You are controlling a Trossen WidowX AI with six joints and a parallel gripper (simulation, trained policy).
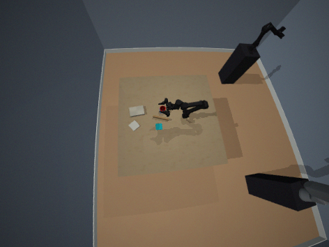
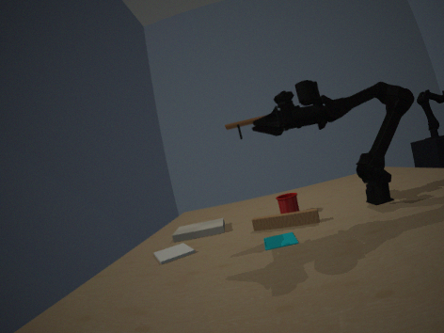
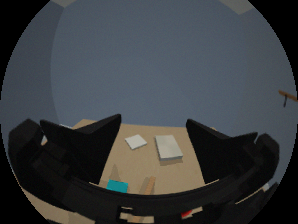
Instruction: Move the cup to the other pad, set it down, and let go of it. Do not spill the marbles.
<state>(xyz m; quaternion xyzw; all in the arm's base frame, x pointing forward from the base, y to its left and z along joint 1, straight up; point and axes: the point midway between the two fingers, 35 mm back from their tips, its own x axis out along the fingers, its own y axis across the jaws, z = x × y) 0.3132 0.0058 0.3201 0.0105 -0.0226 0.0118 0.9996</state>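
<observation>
The red cup (image 1: 162, 109) (image 2: 288, 203) stands upright on the table behind the wooden bar. Only a sliver of the cup (image 3: 186, 214) shows at the bottom of the wrist view. The marbles cannot be made out, and what lies under the cup is hidden. A flat cyan pad (image 1: 159, 126) (image 2: 281, 241) (image 3: 117, 186) lies on the near side of the bar in the exterior view, with nothing on it. My gripper (image 1: 159, 107) (image 3: 155, 120) is open and empty, roughly level, high above the table and the cup. No second pad can be told for sure.
A low wooden bar (image 1: 161, 118) (image 2: 286, 220) (image 3: 150, 185) lies between cup and cyan pad. A pale grey block (image 1: 136, 111) (image 2: 199, 229) (image 3: 168, 147) and a thin white tile (image 1: 134, 125) (image 2: 174, 253) (image 3: 136, 141) lie farther out from the arm's base.
</observation>
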